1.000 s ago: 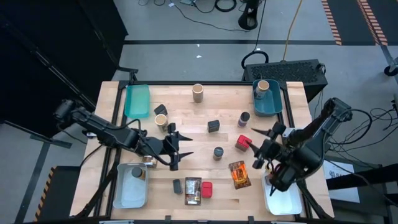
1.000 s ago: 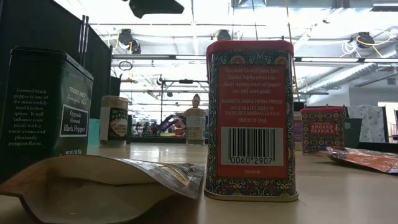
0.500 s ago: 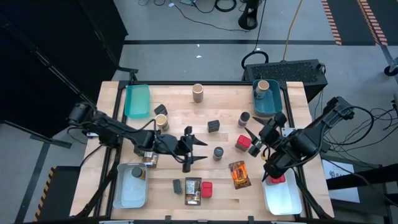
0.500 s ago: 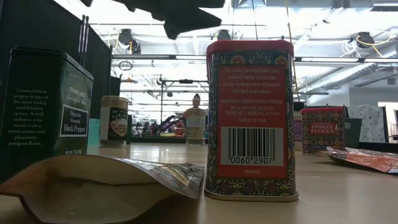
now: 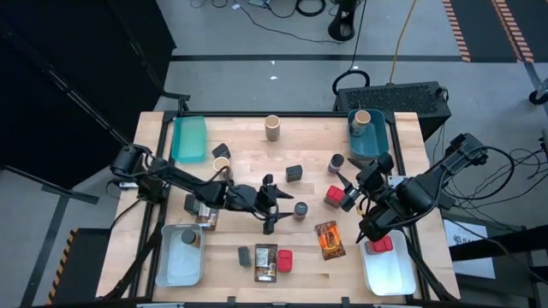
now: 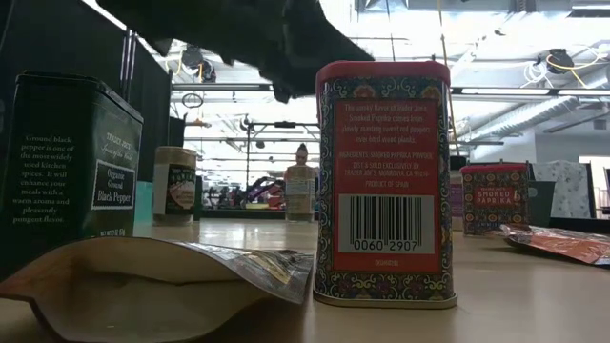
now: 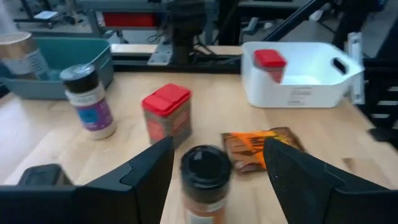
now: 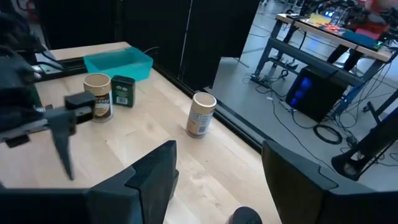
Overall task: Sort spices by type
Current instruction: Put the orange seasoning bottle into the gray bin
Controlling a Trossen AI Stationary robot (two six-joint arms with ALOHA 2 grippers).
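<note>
My left gripper (image 5: 282, 206) (image 7: 217, 146) is open at the table's middle. Its fingers are above and just short of a black-lidded spice jar (image 5: 300, 210) (image 7: 205, 174), which stands upright on the wood, and do not touch it. My right gripper (image 5: 349, 192) (image 8: 219, 149) is open and empty, in the air right of a red tin (image 5: 335, 195). Another red tin (image 5: 380, 245) (image 7: 270, 62) lies in the white bin (image 5: 390, 272) at the near right corner. Spices stand scattered about the table.
Near the jar lie a printed packet (image 5: 329, 239), a dark tin (image 5: 294, 174) and a purple-labelled jar (image 5: 336, 161). A packet (image 5: 265, 261), red tin (image 5: 284, 260) and dark tin (image 5: 245, 255) sit at the near edge. Teal bins (image 5: 188, 139) (image 5: 370, 145) stand at the far side, and a white bin (image 5: 175, 265) at the near left.
My left gripper has travelled toward the table's right until its open fingers are just short of the black-lidded jar. My right gripper has moved a little toward the far side. A red tin now lies in the near right white bin.
</note>
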